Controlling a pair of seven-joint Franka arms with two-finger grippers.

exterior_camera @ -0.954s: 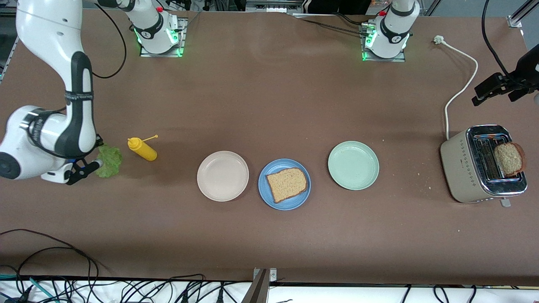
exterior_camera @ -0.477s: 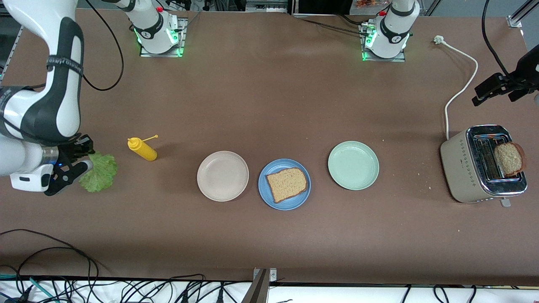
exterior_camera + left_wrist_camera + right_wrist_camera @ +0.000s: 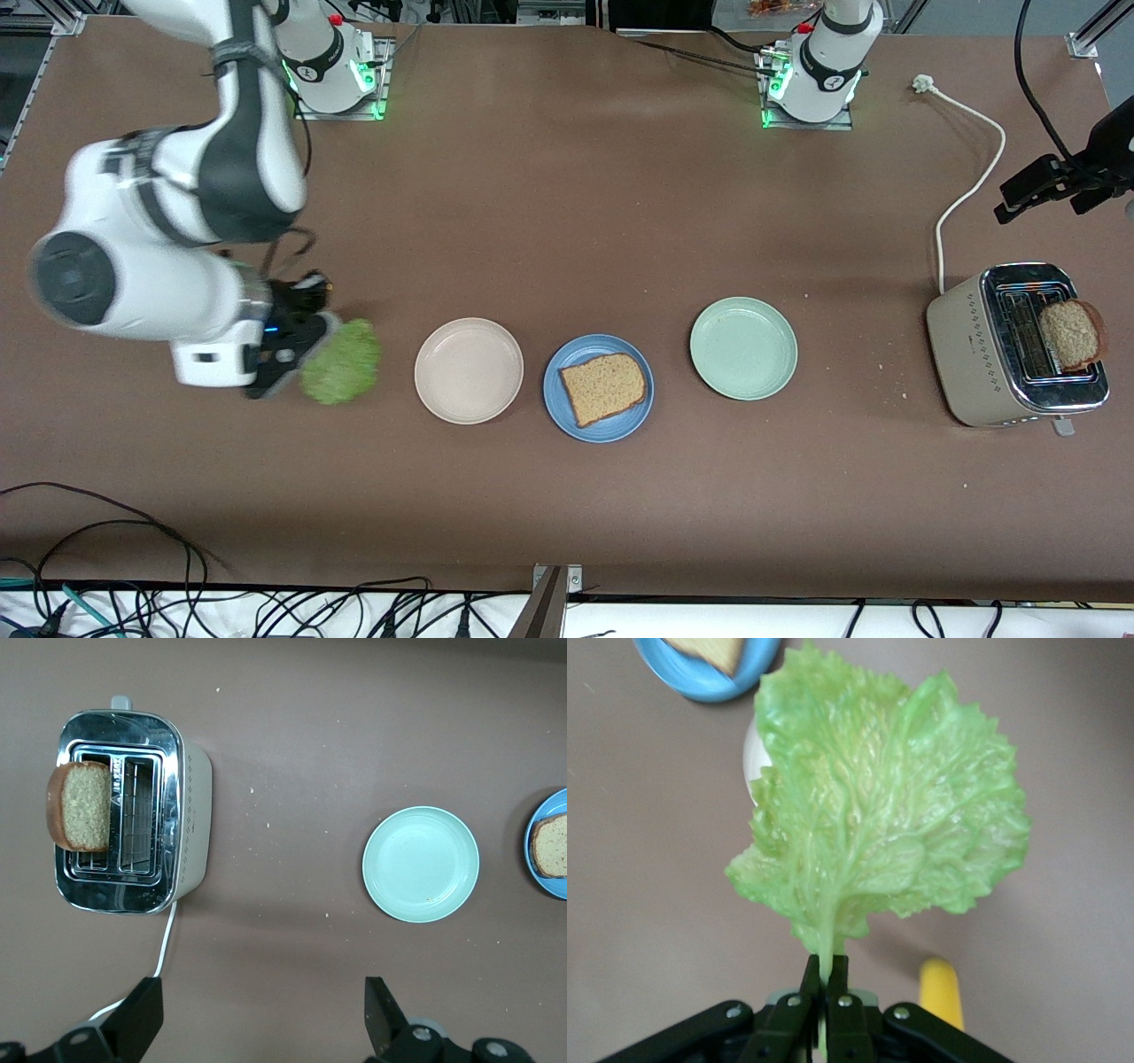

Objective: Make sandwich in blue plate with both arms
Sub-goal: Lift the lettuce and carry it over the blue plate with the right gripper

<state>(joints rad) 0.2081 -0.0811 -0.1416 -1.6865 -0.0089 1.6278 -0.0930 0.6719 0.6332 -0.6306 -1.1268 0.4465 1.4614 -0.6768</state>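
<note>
My right gripper [image 3: 306, 350] is shut on the stem of a crinkled green lettuce leaf [image 3: 342, 362] and holds it in the air beside the beige-white plate [image 3: 469, 370]. In the right wrist view the leaf [image 3: 886, 815] hangs from the closed fingertips of that gripper [image 3: 826, 979]. The blue plate [image 3: 611, 432] holds one brown bread slice [image 3: 604, 387]. A second slice [image 3: 1070, 334] stands in the toaster [image 3: 992, 354]. My left gripper [image 3: 1028, 190] waits open and empty above the table beside the toaster, fingers wide apart in its wrist view [image 3: 261, 1028].
A pale green plate [image 3: 743, 348] sits beside the blue plate toward the left arm's end. A yellow mustard bottle [image 3: 939, 992] lies under the right gripper, hidden in the front view. The toaster's white cord [image 3: 970, 186] runs toward the left arm's base.
My right arm has lifted the lettuce off the table and carried it past the mustard bottle toward the beige-white plate. The left arm has not moved.
</note>
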